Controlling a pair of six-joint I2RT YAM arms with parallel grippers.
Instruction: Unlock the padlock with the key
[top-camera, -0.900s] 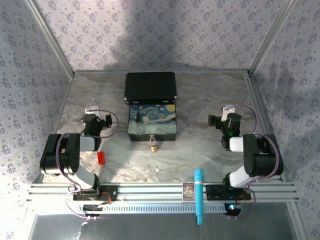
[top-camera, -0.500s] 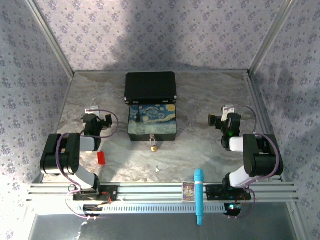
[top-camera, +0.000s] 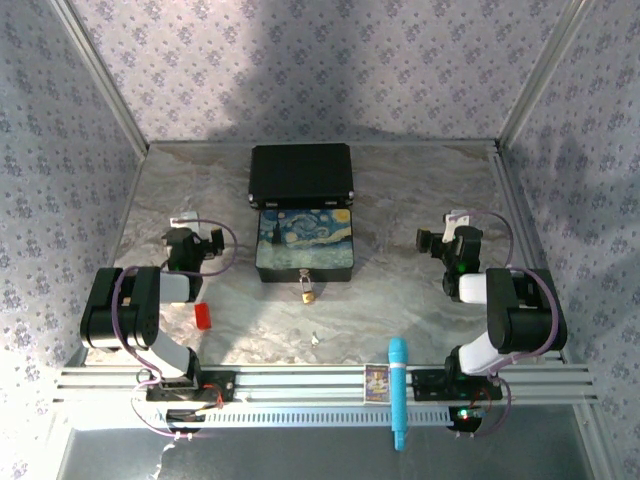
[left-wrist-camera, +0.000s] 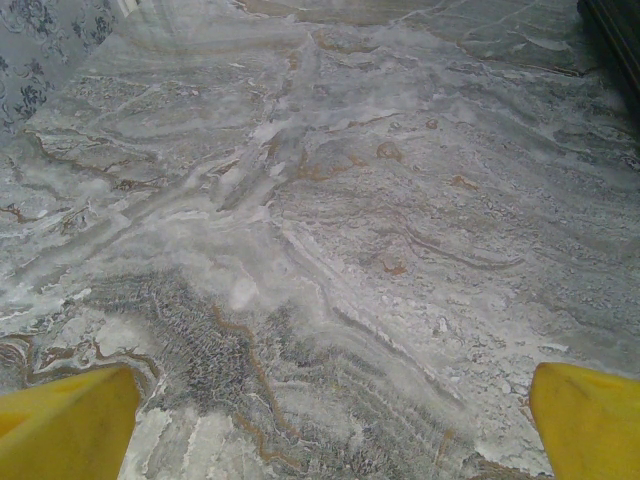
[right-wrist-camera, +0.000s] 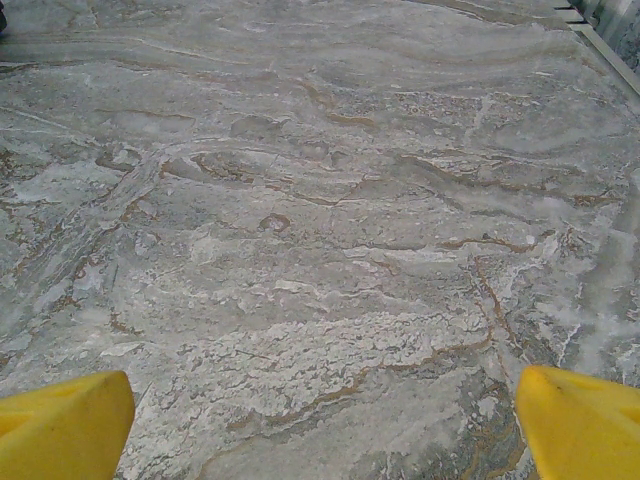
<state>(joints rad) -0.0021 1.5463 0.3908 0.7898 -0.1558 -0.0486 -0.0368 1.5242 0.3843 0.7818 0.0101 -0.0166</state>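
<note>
Toward the far edge of the counter (top-camera: 420, 195), at its middle, stand two containers. One is a black case (top-camera: 301, 176) with its lid shut. The other, touching the case's near side, is a painted box (top-camera: 305, 245) with a swirling night sky on its lid, also shut, so what is in either one is hidden. The padlock (top-camera: 309, 291) sits against the middle of the painted box's near side, a small brass body whose shackle is too fine to make out. The key (top-camera: 315, 339) is a pale speck lying alone on the marble, apart from the padlock and closer to the near edge. Nothing has shifted since the earlier pictures: arms, padlock and key all stand where they did. From the left edge across, the left hand (top-camera: 193, 240) is held over bare counter. In the wrist view its yellow fingertips (left-wrist-camera: 62, 425) are spread wide apart, with nothing between them. A red block (top-camera: 203, 316) lies just nearer the near edge. A small card (top-camera: 376, 381) and a blue cylinder (top-camera: 398, 390) rest on the rail at the near edge. The right hand (top-camera: 455, 240), near the right edge, is likewise wide open and empty over marble, its fingertips (right-wrist-camera: 580, 425) cut off by the picture's lower corners. A dark edge (left-wrist-camera: 618, 25) in the left wrist view's upper right corner is too cropped to identify.
</note>
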